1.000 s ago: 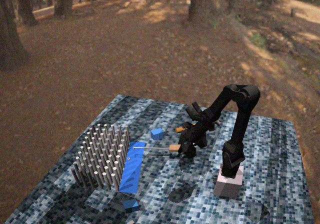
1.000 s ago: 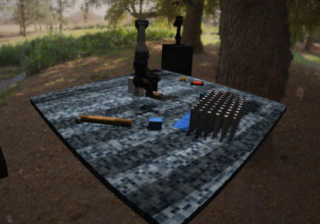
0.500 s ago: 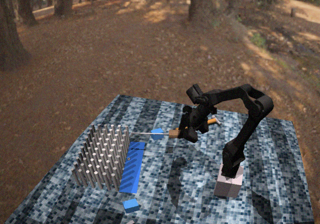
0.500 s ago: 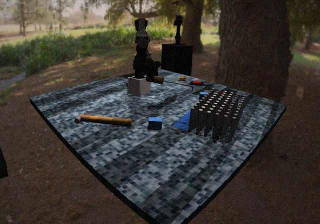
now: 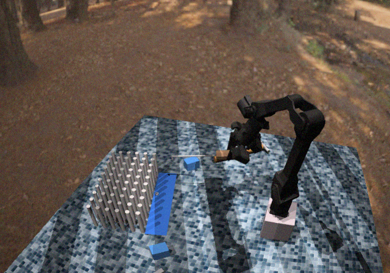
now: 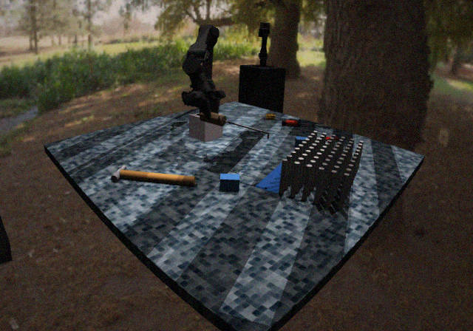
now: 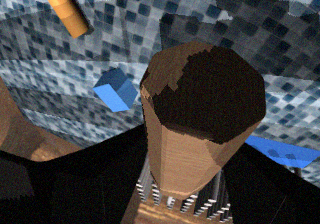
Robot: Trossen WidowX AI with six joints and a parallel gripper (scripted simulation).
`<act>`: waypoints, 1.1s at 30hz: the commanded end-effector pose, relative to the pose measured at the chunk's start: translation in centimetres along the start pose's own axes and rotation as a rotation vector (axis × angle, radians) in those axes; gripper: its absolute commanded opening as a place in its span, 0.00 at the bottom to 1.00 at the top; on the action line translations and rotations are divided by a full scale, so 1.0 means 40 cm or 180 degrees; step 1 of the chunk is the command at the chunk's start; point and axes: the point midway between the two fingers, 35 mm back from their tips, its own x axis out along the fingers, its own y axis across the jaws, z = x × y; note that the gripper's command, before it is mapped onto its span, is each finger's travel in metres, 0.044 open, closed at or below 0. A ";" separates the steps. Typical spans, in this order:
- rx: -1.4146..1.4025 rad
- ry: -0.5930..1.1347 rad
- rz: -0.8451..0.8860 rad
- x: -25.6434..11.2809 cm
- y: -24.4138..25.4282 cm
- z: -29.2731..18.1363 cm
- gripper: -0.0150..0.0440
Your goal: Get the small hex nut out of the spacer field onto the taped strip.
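Note:
My gripper [image 5: 232, 154] [image 6: 205, 117] [image 7: 187, 138] is shut on the wooden handle of the hook tool [image 5: 223, 154] [image 6: 218, 119] [image 7: 202, 96]. It holds the tool above the table, clear of the spacers. The tool's thin rod points toward the spacer side, and its bent tip hangs in the air, outside the field. The small hex nut [image 5: 156, 193] lies on the blue taped strip [image 5: 166, 207] [image 6: 272, 180] [image 7: 287, 153], near its edge beside the spacers. The metal spacers [image 5: 125, 188] [image 6: 317, 171] stand upright in rows. The nut cannot be made out in the exterior view.
A blue block [image 5: 191, 163] [image 6: 229, 182] [image 7: 117, 91] sits beyond one strip end; another blue block [image 5: 159, 250] [image 6: 300, 140] sits beyond the other. A hammer [image 6: 156, 177] [image 7: 70, 14] lies beyond the arm. A red-handled tool [image 6: 290, 122] and a yellow object [image 6: 270, 116] lie near the far edge.

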 end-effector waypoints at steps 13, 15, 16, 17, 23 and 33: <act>0.0035 -0.0101 0.0029 -0.089 0.152 0.125 0.25; 0.0040 -0.0117 0.0036 -0.102 0.168 0.146 0.25; 0.0041 -0.0128 0.0043 -0.108 0.175 0.158 0.25; 0.0042 -0.0138 0.0050 -0.115 0.181 0.169 0.25; 0.0049 -0.0198 0.0084 -0.155 0.216 0.241 0.25; 0.0103 -0.0173 0.0077 -0.228 0.263 0.360 0.25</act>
